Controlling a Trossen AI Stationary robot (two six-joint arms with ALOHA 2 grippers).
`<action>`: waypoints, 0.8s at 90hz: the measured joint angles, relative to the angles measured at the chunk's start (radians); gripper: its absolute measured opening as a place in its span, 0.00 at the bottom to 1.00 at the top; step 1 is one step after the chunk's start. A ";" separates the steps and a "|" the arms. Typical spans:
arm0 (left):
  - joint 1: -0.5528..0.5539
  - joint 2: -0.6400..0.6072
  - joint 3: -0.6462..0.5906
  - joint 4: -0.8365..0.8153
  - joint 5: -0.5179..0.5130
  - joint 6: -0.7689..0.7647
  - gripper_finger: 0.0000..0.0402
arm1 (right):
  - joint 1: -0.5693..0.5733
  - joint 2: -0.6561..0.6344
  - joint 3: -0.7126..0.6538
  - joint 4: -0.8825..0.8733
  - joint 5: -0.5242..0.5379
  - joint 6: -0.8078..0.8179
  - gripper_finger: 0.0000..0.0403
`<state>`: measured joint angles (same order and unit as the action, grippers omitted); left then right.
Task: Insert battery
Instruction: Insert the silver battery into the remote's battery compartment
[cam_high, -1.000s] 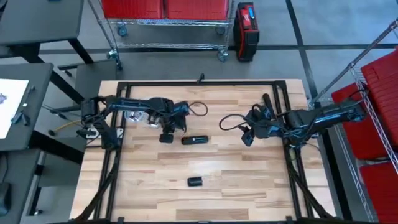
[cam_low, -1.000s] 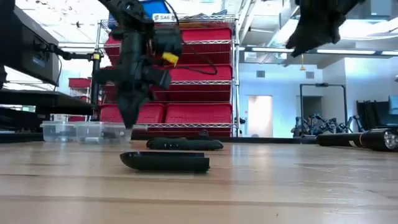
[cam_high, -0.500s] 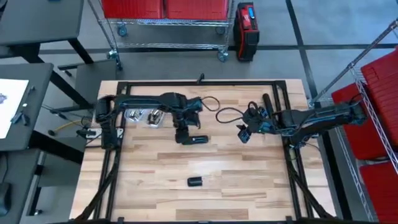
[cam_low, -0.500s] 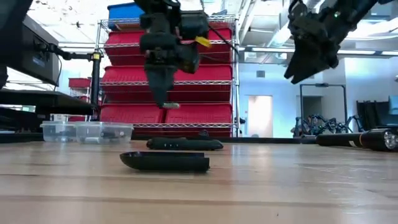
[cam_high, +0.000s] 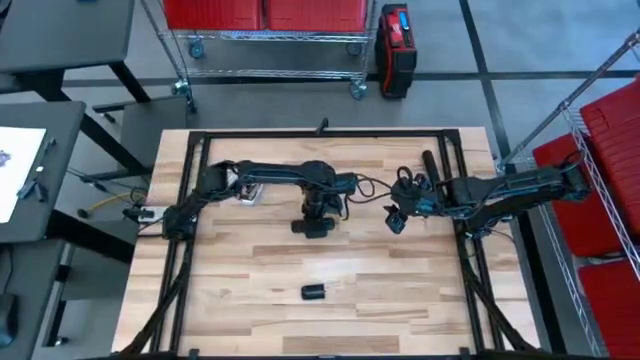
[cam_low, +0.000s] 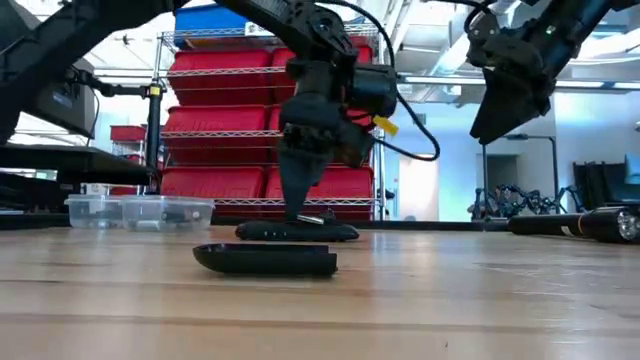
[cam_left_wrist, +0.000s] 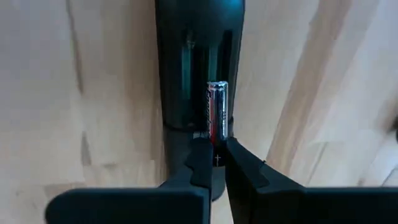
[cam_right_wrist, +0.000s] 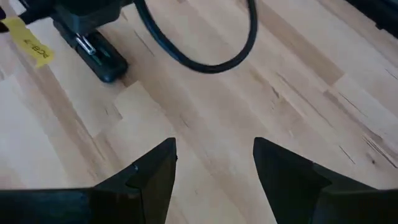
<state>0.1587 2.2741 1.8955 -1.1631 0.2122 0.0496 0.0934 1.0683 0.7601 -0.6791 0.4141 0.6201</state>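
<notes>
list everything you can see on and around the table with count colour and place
battery: 1, silver and red, held over the remote's open bay
remote: 1, black, table centre
cover: 1, black, nearer the front edge
clear containers: 2, far left side
flashlight: 1, black, right edge
table: 1, light wood
wire shelving: red bins, behind the table
left gripper: shut on the battery, over the remote
right gripper: open, hovering right of centre
</notes>
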 joint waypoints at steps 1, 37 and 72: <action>0.000 0.000 0.000 0.000 0.001 0.000 0.00 | 0.002 0.000 0.000 0.001 0.000 0.000 0.50; 0.032 0.003 0.000 0.037 0.000 -0.037 0.00 | 0.038 0.000 0.000 0.007 0.001 0.000 0.50; 0.026 0.003 0.000 0.039 0.023 0.036 0.00 | 0.037 0.000 0.000 0.010 0.003 0.000 0.50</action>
<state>0.1844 2.2772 1.8954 -1.1238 0.2348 0.0856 0.1303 1.0683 0.7605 -0.6689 0.4168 0.6204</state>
